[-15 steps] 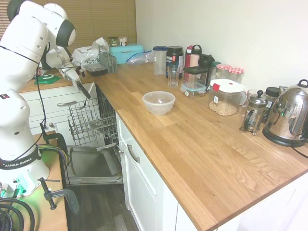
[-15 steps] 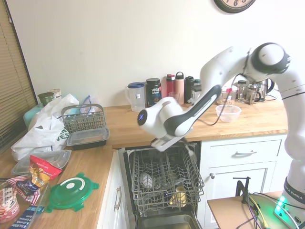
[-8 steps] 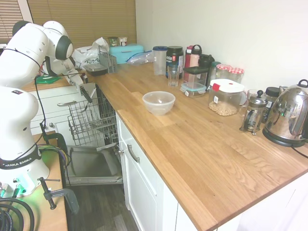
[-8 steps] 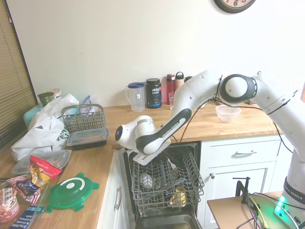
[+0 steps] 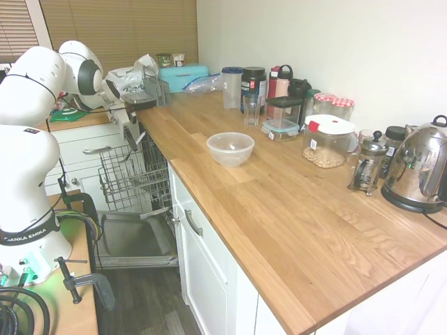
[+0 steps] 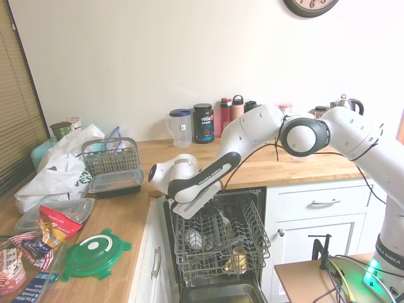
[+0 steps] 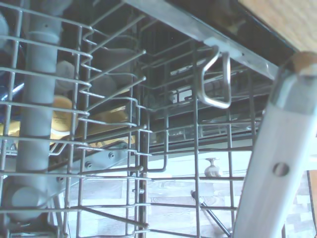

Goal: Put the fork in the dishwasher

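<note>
The dishwasher stands open, its grey wire rack point(image 5: 129, 178) point(image 6: 218, 243) pulled out over the dropped door point(image 5: 133, 241). My gripper point(image 5: 133, 132) point(image 6: 203, 207) hangs low over the rack's back left corner, by the counter edge, shut on the fork. The fork point(image 5: 138, 141) point(image 6: 222, 218) is a slim silvery piece slanting down from the fingers towards the rack wires. In the wrist view my gripper's finger rises as a broad pale bar in front of the rack wires point(image 7: 138, 148). The translucent bowl point(image 5: 230, 148) sits on the wooden counter; in the second exterior view the arm hides it.
A yellow cup point(image 6: 238, 259) and a clear glass item point(image 6: 194, 238) sit in the rack. White drawer cabinets point(image 5: 202, 258) flank the dishwasher. A cutlery basket point(image 6: 112, 158), food boxes, a green lid point(image 6: 95, 249) and bags crowd the left counter; jars, bottles and a kettle point(image 5: 419, 171) line the wall.
The arm has swung from the rack's right side to its back left corner and dropped lower, carrying the fork closer to the wires.
</note>
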